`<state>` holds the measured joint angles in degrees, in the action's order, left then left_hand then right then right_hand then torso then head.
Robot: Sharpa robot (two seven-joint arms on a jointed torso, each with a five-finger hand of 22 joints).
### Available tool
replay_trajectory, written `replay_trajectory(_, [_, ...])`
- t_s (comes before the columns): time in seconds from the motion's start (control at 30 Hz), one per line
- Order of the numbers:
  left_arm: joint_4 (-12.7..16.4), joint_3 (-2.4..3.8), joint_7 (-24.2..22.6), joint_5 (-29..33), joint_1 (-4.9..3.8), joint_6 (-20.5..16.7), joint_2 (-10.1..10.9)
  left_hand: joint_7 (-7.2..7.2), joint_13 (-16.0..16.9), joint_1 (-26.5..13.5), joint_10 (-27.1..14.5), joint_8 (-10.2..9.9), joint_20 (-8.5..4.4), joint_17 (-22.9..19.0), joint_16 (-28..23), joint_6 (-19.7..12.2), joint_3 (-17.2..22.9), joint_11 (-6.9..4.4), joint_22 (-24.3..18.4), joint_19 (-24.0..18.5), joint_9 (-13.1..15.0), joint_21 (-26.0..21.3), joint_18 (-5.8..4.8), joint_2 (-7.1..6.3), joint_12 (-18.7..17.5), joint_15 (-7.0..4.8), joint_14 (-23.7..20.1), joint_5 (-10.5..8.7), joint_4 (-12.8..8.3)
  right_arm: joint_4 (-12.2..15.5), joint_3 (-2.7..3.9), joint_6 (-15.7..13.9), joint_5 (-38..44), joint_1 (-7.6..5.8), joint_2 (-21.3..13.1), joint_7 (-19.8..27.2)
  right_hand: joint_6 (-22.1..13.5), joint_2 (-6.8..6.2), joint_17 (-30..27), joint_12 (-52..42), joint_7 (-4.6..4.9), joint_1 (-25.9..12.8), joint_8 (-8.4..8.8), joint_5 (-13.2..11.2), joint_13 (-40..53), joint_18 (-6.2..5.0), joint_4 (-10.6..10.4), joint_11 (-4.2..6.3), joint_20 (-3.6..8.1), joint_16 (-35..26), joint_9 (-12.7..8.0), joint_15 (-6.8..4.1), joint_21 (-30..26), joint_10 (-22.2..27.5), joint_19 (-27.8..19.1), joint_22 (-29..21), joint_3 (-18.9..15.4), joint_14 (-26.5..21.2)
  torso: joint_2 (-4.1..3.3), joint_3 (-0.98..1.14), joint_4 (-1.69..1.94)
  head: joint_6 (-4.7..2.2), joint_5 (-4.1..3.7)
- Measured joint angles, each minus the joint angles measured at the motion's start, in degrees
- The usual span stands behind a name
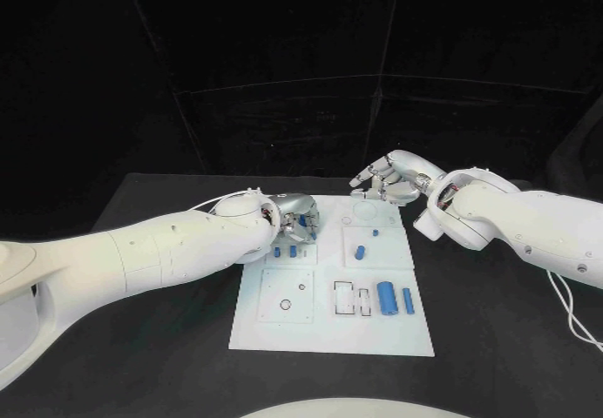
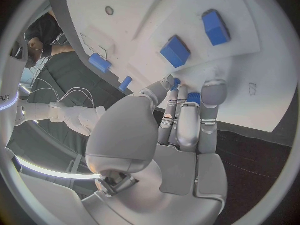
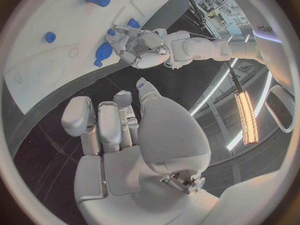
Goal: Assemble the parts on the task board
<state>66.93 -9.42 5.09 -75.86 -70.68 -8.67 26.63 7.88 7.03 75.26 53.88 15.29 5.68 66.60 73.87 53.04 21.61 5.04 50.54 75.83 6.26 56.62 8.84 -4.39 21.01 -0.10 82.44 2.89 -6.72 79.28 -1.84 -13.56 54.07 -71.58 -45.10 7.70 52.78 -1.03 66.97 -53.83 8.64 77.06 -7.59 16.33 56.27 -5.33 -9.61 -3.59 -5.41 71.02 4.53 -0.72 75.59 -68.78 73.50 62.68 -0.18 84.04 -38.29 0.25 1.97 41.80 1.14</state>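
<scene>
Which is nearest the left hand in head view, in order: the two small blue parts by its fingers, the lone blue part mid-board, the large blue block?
From the left hand:
1. Two small blue parts, right below its fingers.
2. Lone blue part, mid-board, toward the right arm.
3. Large blue block, in the board's near right area.

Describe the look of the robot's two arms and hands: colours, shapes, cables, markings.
Both arms are smooth, glossy white shells with rounded, bulging segments. The left hand and the right hand are silver metal, with many jointed fingers and broad, pale rounded covers on their backs. A thin white cable loops at the left wrist; another hangs beside the right arm. Small dark screw holes dot that arm's shell.
</scene>
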Motion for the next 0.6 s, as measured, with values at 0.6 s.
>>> replay_trajectory(0.6, [-1.04,0.17,0.25,-0.15,-0.24,1.78,-1.15,0.41,-1.20,-0.45,2.33,-1.03,0.16,-0.28,0.51,1.25,1.34,0.07,2.07,0.61,-0.66,1.97,-0.87,0.51,-0.84,0.00,0.00,0.00,0.25,-0.08,0.00,0.15,0.00,0.00,0.18,0.00,0.00,0.23,-0.01,0.00,0.00,0.23,-0.35,0.00,-0.01,0.00,-0.15,0.00,0.00,0.00,0.09,0.00,-0.24,0.00,0.00,0.00,-0.15,0.00,0.02,0.02,-0.05,-0.06,-0.01])
